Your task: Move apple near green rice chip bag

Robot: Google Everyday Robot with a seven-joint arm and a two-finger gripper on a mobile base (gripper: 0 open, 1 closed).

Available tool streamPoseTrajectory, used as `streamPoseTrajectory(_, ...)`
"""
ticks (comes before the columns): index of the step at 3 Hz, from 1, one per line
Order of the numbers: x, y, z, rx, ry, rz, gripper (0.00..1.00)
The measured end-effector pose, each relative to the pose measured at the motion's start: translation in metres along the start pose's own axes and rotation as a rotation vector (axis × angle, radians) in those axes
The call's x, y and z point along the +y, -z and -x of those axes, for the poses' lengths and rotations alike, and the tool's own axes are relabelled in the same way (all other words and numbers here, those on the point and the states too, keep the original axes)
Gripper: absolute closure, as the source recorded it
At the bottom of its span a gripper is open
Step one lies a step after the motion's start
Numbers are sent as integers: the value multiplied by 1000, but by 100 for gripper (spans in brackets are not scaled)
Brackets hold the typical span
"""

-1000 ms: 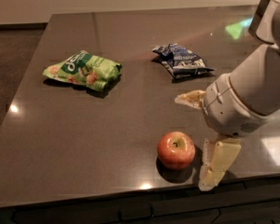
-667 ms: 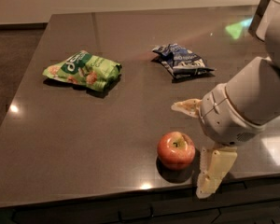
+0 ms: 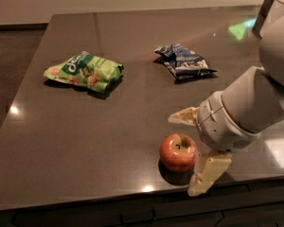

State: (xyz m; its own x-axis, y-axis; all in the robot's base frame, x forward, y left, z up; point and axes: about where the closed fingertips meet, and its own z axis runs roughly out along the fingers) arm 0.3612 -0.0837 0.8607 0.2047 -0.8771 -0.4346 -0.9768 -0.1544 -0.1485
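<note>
Two crumpled snack bags lay on the dark table (image 3: 61, 141), their contents hidden: the green rice chip bag (image 3: 84, 71) at the far left and a dark blue bag (image 3: 184, 60) well to its right. The apple (image 3: 177, 152) sat near the front edge, well apart from both. The gripper (image 3: 185, 154) was spread open at the apple's right side, one finger behind it and one in front.
</note>
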Motion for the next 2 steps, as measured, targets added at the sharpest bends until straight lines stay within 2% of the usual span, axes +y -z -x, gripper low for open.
streamPoseTrajectory(2,-8,-8,2,4,5,4,62)
